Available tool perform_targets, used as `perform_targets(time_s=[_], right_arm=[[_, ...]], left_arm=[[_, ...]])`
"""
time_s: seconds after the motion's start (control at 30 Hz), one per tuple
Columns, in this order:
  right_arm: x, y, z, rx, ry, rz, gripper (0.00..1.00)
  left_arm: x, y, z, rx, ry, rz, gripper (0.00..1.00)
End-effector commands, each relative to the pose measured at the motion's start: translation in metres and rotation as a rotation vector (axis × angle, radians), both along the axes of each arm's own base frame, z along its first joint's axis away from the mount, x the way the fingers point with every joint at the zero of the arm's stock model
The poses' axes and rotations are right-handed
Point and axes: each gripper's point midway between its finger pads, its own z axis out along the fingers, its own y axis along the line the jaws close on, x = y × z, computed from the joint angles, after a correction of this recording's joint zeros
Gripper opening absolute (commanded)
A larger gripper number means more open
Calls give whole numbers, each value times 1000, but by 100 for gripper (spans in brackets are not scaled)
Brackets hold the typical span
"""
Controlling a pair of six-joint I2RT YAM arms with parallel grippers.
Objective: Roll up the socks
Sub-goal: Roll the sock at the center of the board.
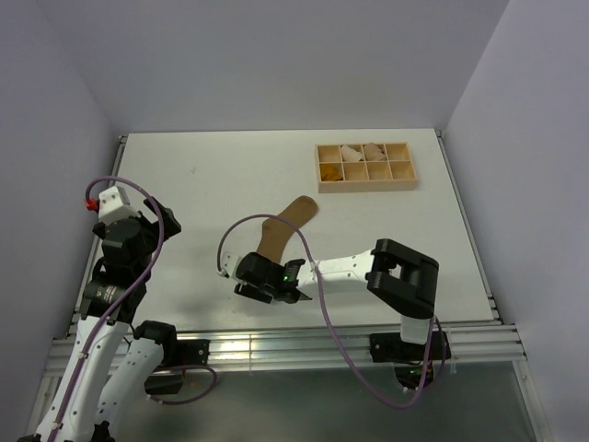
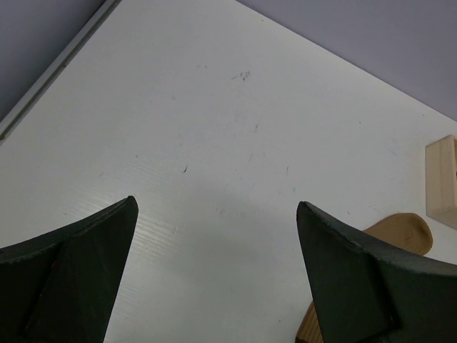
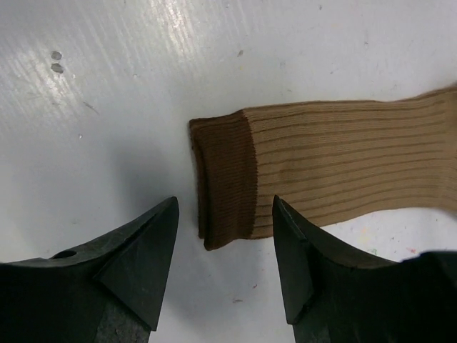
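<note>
One tan-brown ribbed sock (image 1: 287, 224) lies flat on the table's middle, its toe toward the back. Its darker brown cuff (image 3: 225, 179) points at the near edge. My right gripper (image 3: 225, 201) hovers over that cuff end, open, with one finger on each side of the cuff's corner and nothing gripped. From above, the right gripper (image 1: 273, 287) covers the cuff end. My left gripper (image 2: 217, 201) is wide open over bare table at the left (image 1: 166, 221), well away from the sock (image 2: 401, 232). Something mustard-orange (image 1: 329, 170) lies in the tray's front-left compartment.
A wooden compartment tray (image 1: 365, 183) stands at the back right with pale rolled bundles (image 1: 351, 153) in its back row. Its corner (image 2: 443, 179) shows in the left wrist view. White walls close in the table on three sides.
</note>
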Motion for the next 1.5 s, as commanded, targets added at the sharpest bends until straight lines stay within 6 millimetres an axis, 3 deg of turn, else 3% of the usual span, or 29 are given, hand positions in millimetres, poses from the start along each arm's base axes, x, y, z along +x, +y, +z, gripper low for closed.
perform_targets(time_s=[0.0, 0.13, 0.27, 0.8, 1.03, 1.27, 1.47], right_arm=[[11, 4, 5, -9, -52, -17, 62], [9, -1, -2, -32, -45, -17, 62], [6, -1, -7, -41, -23, -8, 53], [12, -5, -25, -116, -32, -23, 38], [9, -2, -25, -93, 26, -21, 12], [14, 4, -16, 5, 211, -43, 2], [27, 0, -13, 96, 401, -87, 0]], left_arm=[[3, -2, 4, -3, -25, -12, 100], [3, -2, 4, -2, -23, -12, 100], [3, -3, 3, -4, -22, -18, 99], [4, -3, 1, -2, -14, -19, 99], [4, -6, 2, -4, -21, -40, 100], [10, -34, -7, -83, 26, -158, 99], [11, -75, -30, -241, 119, -310, 98]])
